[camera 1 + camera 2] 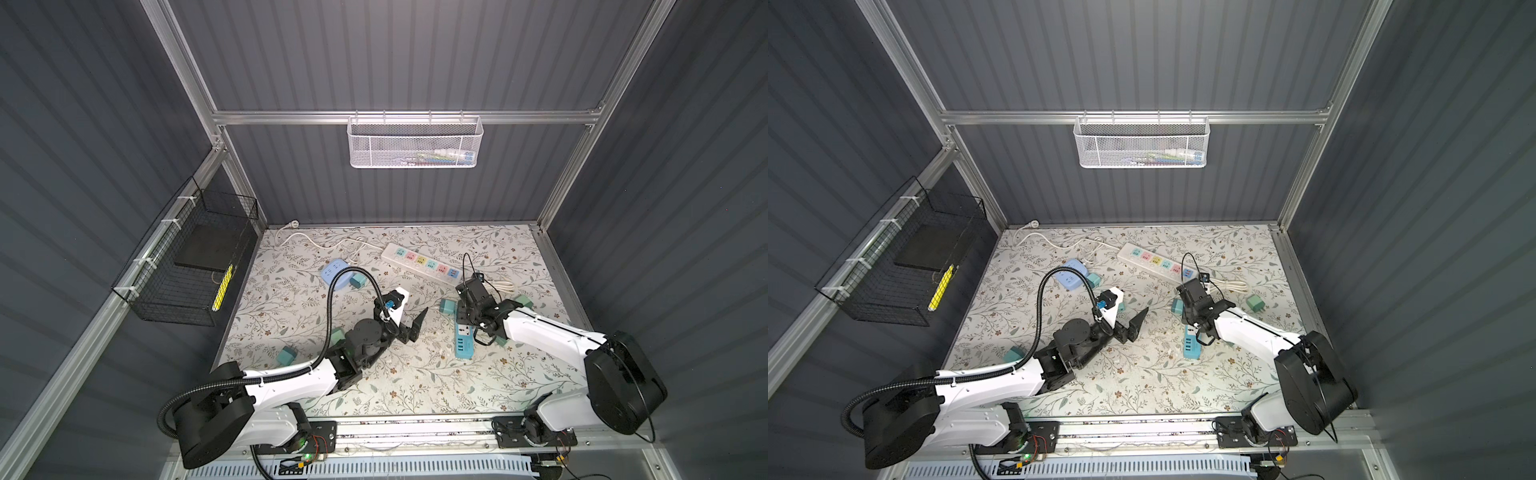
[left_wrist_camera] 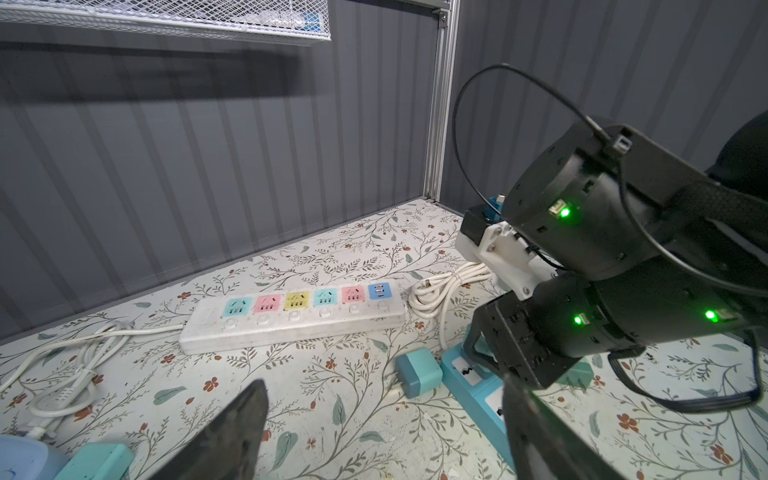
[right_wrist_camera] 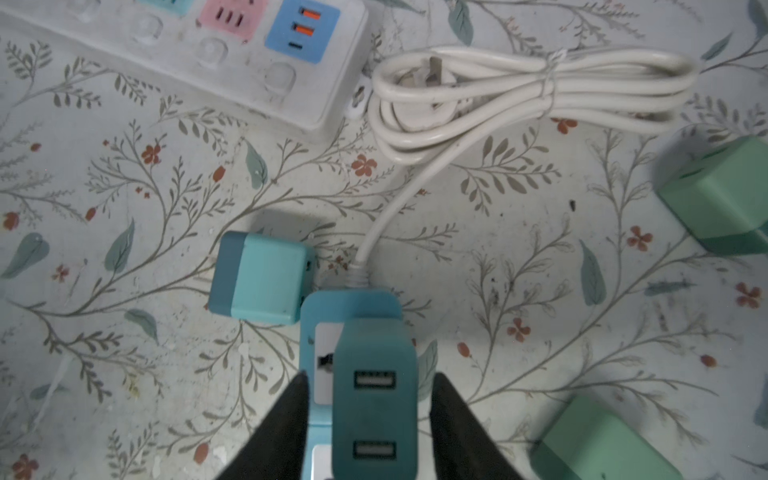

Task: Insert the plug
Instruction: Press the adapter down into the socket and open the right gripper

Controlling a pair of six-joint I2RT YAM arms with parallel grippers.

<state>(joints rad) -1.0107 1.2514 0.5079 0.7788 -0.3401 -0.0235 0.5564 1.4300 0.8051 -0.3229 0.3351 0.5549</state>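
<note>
Standing ports-up, apparently seated, plug runs along strip between parted right claw.

**Bright worktop, dim walls**

Light falls from above onto the flowery worktop, so it looks bright in both top views. The grey walls look dim. In the left wrist view the white basket throws a dark shadow on the wall, and small green lights glow. In the right wrist view the plug looks a bit fuzzy, and the black fingers of the right hand are blurry.
</note>
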